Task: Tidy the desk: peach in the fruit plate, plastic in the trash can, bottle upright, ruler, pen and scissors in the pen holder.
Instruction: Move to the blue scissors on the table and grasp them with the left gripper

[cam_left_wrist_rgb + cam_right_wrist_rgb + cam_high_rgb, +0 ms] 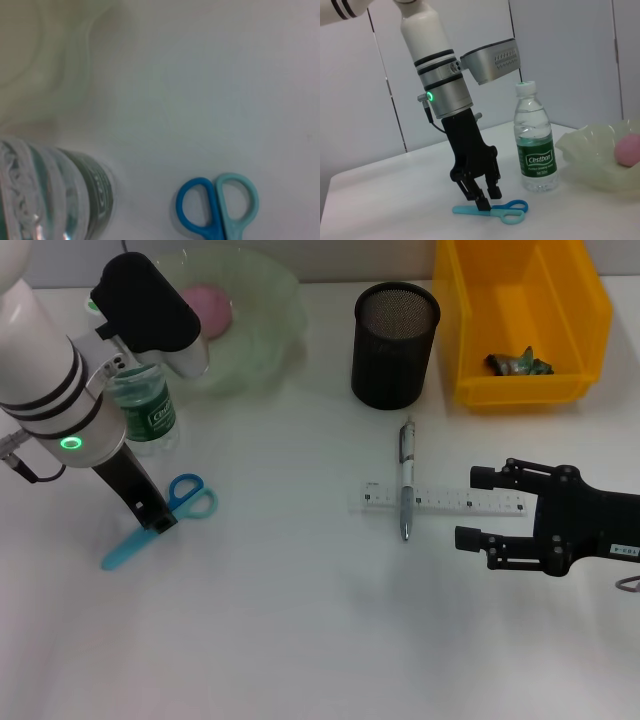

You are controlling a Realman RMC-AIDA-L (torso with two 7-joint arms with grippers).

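On the desk (300, 640), beside the pen holder (395, 344), plastic is binned in the trash can (520, 325); peach (208, 308) plated, bottle (145, 410) righted. Ruler (470, 501) and pen (406, 480) remain, near the right gripper (478, 508), spread empty. Scissors (165, 515) are straddled by the left gripper (487, 197), grip undeterminable.

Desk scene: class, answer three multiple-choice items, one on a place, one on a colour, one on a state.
1. Where is the peach?
A. in the fruit plate
B. in the trash can
C. beside the ruler

2. What colour is the trash can?
A. black
B. yellow
C. green

3. How is the bottle?
A. lying flat
B. in the pen holder
C. standing upright

Answers:
1 A: the peach lies inside the fruit plate.
2 B: the trash can is yellow; the pen holder is black.
3 C: the bottle stands cap up on the desk, near the left gripper over the scissors.
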